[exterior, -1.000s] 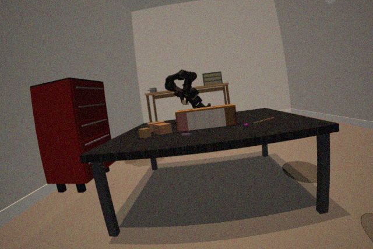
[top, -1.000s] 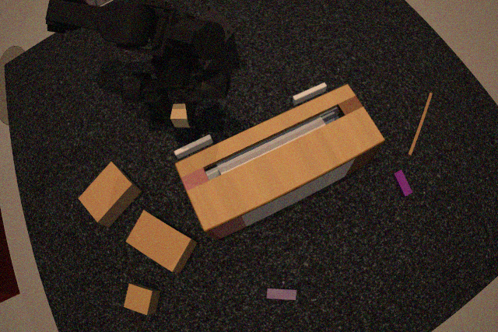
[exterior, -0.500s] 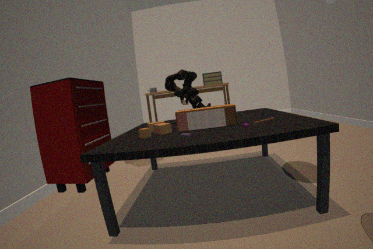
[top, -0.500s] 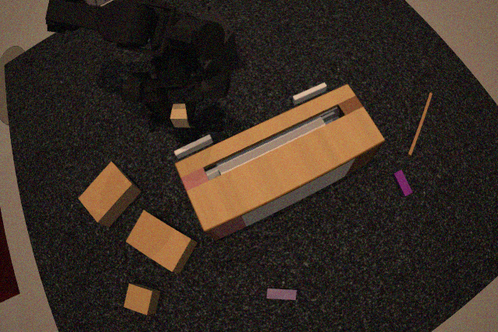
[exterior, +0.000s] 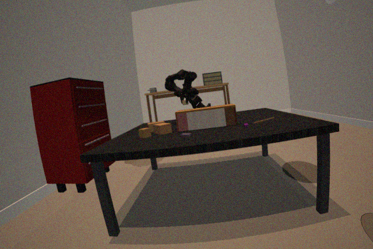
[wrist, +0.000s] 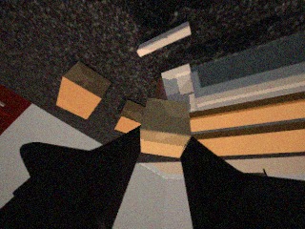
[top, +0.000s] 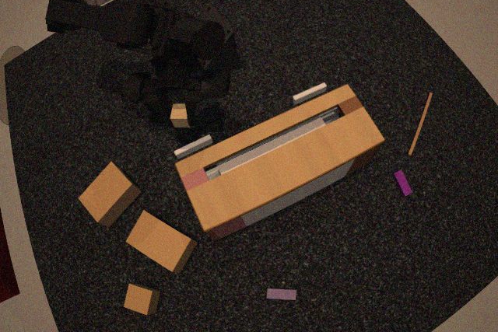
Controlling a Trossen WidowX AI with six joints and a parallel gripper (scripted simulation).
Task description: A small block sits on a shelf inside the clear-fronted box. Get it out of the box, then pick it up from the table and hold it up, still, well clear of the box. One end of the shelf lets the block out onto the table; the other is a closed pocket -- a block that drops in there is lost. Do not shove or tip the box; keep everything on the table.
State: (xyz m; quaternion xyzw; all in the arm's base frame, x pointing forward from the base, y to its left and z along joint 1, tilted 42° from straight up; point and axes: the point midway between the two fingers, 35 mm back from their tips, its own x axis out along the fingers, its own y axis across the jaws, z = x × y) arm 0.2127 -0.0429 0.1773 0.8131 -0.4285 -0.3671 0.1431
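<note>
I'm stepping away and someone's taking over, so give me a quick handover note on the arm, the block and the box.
Gripper: jaws shut on the small block.
Box: upright on the table.
Done: block out of the box and lifted, above the box top in the exterior view.
Left: hold it up, still, well clear of the box; whether it is steady yet, I can't say.

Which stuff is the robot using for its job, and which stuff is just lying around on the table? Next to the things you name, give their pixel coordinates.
For the job:
- the small block [top: 179,115] [exterior: 184,101] [wrist: 165,126], held in the gripper [wrist: 162,132]
- the long wooden box [top: 289,159] [exterior: 206,118]
- the table [top: 341,260] [exterior: 210,145]

Just lying about:
- three bigger wooden blocks [top: 107,191] [top: 160,239] [top: 138,298]
- the thin stick [top: 420,123] [exterior: 264,119]
- the purple piece [top: 402,183] [exterior: 246,124]
- the pinkish piece [top: 281,294] [exterior: 186,133]
</note>
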